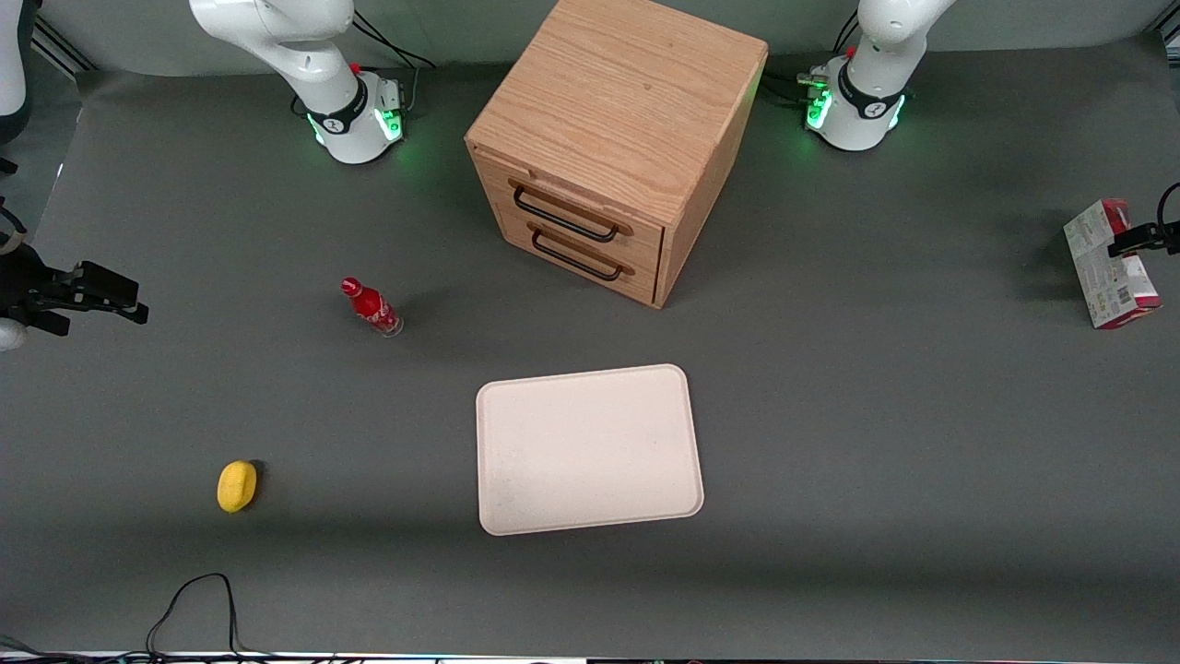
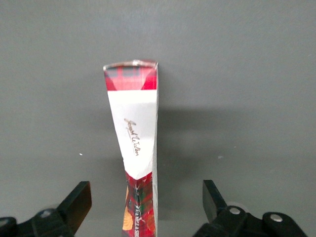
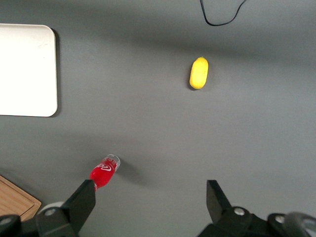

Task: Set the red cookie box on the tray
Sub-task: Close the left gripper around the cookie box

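The red cookie box [image 1: 1109, 265] stands on its narrow edge on the grey table at the working arm's end, its pale printed face toward the front camera. My left gripper [image 1: 1136, 242] hangs just above it. The left wrist view looks down on the cookie box's [image 2: 136, 128] red-and-white top edge, which sits between the gripper's [image 2: 145, 195] open fingers with a clear gap on each side. The cream tray [image 1: 590, 449] lies flat and bare in the middle of the table, nearer the front camera than the cabinet, and well away from the box.
A wooden two-drawer cabinet [image 1: 613, 138] stands farther from the camera than the tray. A small red bottle [image 1: 371, 307] and a yellow oval object [image 1: 237, 485] lie toward the parked arm's end. A black cable [image 1: 194, 599] loops at the table's near edge.
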Controlling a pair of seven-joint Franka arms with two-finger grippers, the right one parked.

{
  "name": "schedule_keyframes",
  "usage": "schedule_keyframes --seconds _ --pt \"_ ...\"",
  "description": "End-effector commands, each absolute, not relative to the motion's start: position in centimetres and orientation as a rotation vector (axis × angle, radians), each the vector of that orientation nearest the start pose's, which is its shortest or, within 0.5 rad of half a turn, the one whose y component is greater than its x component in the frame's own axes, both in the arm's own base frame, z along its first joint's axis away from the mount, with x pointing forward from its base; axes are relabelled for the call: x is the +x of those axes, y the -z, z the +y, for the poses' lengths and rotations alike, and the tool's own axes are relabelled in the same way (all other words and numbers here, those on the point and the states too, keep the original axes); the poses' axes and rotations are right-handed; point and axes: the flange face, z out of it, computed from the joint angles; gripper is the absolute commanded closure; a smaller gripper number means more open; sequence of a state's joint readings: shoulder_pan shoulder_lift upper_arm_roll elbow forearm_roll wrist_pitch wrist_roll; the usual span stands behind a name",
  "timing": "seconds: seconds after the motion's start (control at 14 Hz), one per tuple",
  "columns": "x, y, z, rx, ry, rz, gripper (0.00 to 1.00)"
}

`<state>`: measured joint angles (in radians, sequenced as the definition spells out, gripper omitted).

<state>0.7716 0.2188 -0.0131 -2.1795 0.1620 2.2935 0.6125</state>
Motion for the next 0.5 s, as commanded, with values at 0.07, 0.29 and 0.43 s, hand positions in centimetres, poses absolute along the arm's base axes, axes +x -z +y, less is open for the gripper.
schedule_keyframes --seconds 0.07,0.29,0.43 --pt "38.4 -25.9 38.4 -3.106 -0.223 -0.073 0.00" --pt "38.5 -25.1 38.5 -3.106 -0.217 -0.069 0.01" --pt "38.5 -24.7 38.5 -3.110 -0.221 -0.069 0.08"
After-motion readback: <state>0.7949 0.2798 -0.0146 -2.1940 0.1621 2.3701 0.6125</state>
